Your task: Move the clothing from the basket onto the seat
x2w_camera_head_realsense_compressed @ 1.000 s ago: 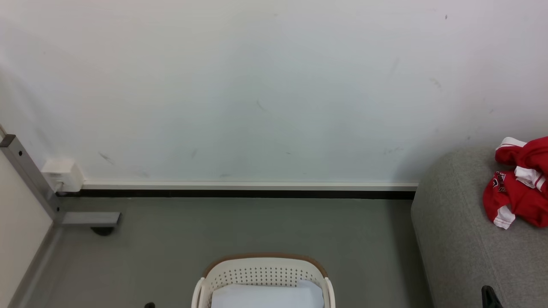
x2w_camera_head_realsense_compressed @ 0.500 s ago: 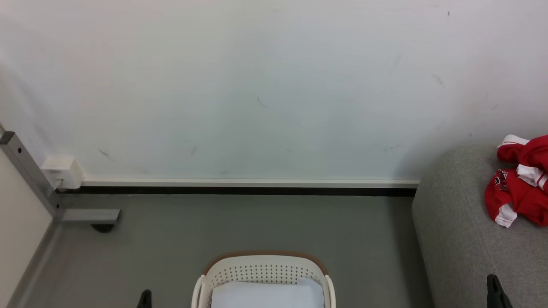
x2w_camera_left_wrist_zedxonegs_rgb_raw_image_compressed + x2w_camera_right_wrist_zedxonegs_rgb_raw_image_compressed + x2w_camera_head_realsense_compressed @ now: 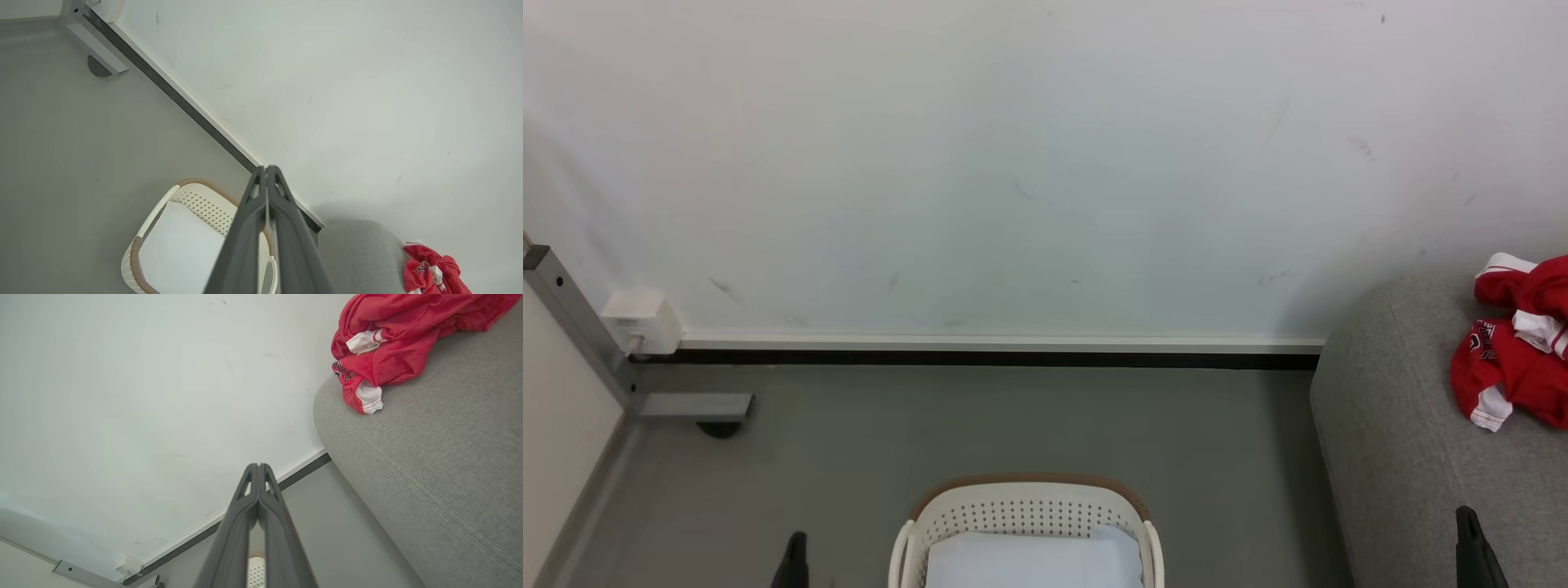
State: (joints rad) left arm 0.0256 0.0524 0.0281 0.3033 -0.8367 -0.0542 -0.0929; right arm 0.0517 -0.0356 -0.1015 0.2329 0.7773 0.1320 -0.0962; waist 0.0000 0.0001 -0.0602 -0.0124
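Clothing [image 3: 1515,359], a crumpled red heap with white trim, lies on the grey seat [image 3: 1405,457] at the right edge of the head view. The right gripper [image 3: 1467,518] pokes up at the lower right of the frame, fingers pressed together and holding nothing, below the heap and well apart from it. The left gripper [image 3: 796,542] rises at the lower left, likewise closed and empty, left of the cream basket [image 3: 1025,510] at bottom centre, which holds a pale liner sheet [image 3: 1033,563].
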